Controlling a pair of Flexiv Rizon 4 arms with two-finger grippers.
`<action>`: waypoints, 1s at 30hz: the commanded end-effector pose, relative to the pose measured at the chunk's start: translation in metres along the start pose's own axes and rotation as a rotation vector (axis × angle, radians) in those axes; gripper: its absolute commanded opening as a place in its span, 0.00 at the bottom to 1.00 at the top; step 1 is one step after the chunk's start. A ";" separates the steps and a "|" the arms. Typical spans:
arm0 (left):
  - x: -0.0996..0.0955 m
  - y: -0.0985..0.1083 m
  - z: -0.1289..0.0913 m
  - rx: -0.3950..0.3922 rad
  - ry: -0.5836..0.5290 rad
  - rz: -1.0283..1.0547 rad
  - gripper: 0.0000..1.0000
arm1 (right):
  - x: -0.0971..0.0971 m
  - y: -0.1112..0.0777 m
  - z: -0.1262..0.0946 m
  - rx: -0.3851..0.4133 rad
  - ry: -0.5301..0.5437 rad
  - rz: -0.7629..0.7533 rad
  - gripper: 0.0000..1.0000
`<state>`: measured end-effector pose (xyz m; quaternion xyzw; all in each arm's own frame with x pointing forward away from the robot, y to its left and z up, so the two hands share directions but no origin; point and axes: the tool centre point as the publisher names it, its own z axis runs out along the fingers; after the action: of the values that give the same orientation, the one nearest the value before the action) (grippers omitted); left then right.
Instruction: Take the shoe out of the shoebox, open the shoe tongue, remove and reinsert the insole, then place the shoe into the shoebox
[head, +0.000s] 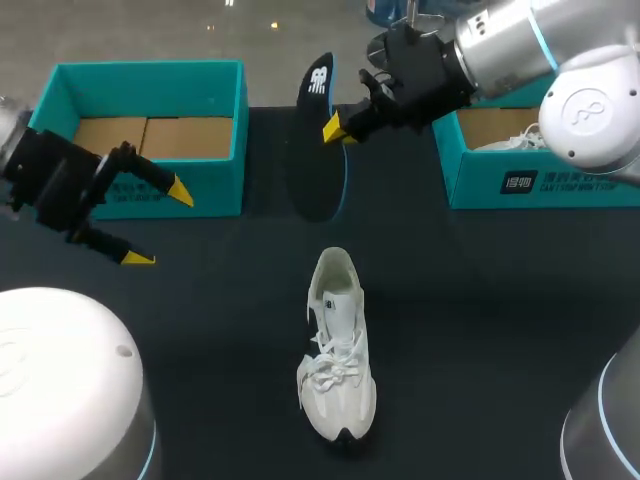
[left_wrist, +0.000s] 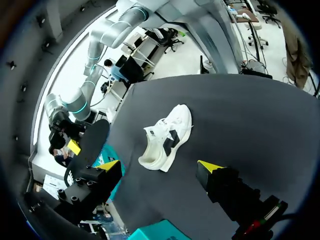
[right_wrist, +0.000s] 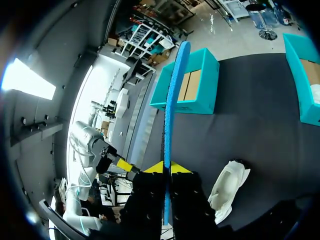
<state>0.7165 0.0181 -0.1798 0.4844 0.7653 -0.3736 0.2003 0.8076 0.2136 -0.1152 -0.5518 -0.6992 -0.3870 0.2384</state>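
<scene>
A white shoe lies on the dark table, toe toward the front edge; it shows ahead of the left gripper in the left wrist view as shoe, and beside the right gripper as shoe. My right gripper is shut on a black insole with a blue underside, held up on edge above the table behind the shoe; its blue edge runs out from between the fingers. My left gripper hangs open and empty at the left, in front of the left box.
A teal shoebox with a cardboard floor stands at the back left. A second teal shoebox at the back right holds something white. Bare table lies around the shoe.
</scene>
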 end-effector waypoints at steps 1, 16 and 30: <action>0.012 -0.010 -0.005 -0.078 0.220 -0.414 1.00 | 0.001 0.001 0.002 0.000 -0.002 0.001 0.00; 0.015 -0.015 -0.002 -0.067 0.224 -0.383 1.00 | 0.001 0.001 0.002 0.000 -0.002 0.001 0.00; 0.051 0.033 0.000 -0.204 0.304 -0.786 1.00 | 0.001 0.001 0.002 0.000 -0.002 0.001 0.00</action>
<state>0.7120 0.0514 -0.2192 0.1882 0.9464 -0.2625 -0.0078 0.8076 0.2136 -0.1152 -0.5519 -0.6993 -0.3868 0.2382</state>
